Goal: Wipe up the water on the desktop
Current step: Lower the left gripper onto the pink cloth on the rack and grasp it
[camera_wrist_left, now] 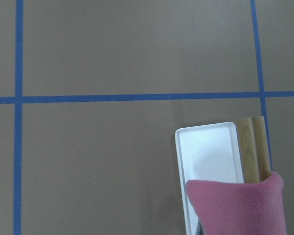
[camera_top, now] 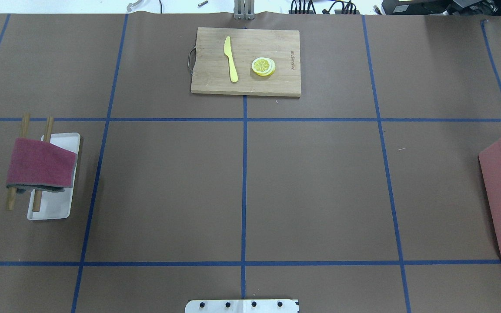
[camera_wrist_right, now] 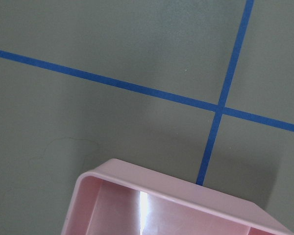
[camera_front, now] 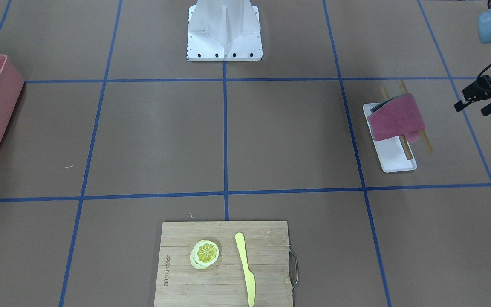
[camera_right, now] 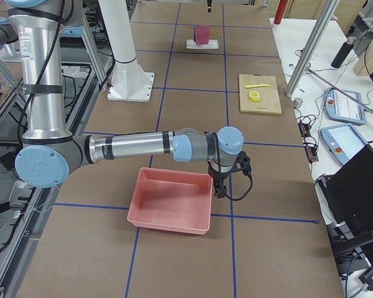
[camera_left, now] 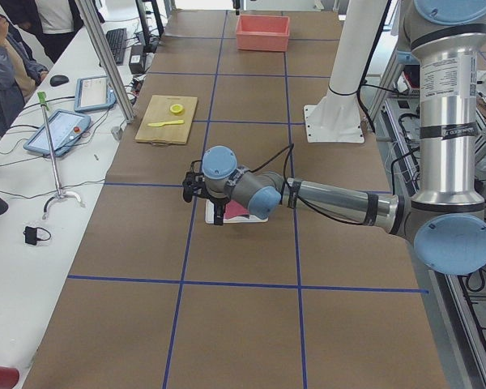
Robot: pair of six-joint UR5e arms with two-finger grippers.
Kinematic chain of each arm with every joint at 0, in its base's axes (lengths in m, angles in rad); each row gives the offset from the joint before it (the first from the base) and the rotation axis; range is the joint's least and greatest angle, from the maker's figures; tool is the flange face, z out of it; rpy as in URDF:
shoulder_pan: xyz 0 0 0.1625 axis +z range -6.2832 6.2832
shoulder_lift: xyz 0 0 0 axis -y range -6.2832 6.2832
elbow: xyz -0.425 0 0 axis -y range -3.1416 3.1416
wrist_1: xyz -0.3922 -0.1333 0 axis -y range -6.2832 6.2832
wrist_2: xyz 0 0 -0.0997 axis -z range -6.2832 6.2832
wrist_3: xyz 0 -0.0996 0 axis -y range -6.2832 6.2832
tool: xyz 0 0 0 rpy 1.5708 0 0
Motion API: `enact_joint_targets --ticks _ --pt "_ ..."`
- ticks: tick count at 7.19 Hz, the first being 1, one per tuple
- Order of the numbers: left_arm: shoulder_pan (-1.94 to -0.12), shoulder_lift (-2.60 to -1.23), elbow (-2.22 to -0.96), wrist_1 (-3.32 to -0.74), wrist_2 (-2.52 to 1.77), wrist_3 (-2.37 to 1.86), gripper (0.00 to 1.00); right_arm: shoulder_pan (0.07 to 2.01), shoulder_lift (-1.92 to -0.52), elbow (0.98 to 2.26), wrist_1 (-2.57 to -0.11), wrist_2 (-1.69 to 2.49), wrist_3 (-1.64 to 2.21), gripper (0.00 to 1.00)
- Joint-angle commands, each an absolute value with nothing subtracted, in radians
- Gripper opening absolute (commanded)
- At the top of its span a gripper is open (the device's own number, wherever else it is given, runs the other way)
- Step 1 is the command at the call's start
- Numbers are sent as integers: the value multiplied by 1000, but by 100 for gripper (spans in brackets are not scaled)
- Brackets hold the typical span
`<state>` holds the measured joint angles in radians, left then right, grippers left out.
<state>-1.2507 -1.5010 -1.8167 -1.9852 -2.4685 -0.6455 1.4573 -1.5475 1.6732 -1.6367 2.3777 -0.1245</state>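
One white tray (camera_top: 52, 208) carried one magenta cloth (camera_top: 39, 163) over two rods (camera_top: 48, 126). The left gripper (camera_front: 472, 109) appeared open and empty; the right gripper (camera_right: 219, 189) was open.

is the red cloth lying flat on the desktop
No, the red cloth is draped over two wooden rods by the white tray.

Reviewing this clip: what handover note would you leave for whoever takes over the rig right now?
Left gripper: open, empty, near the cloth.
Right gripper: by the pink bin; it is open.
The cloth hangs on two sticks over the white tray, on the left part of the desktop.
Done: nothing; the cloth is not yet picked up.
Left: take the cloth and wipe. No water shows in any view.
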Motion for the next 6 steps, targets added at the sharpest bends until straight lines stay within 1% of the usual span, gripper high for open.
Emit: enact_joint_targets --ticks 1,3,4,5,6 --pt "-1154 -1525 -1839 -1985 -2398 -735 92 1457 -1551 1666 -1637 2387 -127 100" --pt "-1123 -1513 -1835 -1977 -2402 -738 87 1457 -1558 1671 -1637 2388 -130 100" --pt "-1091 -1513 -1835 -1980 -2410 -786 86 1457 -1560 1667 -1638 2399 -130 100" --pt "-1065 -1513 -1838 -1985 -2410 -817 80 1457 -1563 1666 -1638 2408 -132 100" --pt "-1063 -1513 -1839 -1985 -2410 -819 61 1457 -1566 1667 -1637 2408 -132 100"
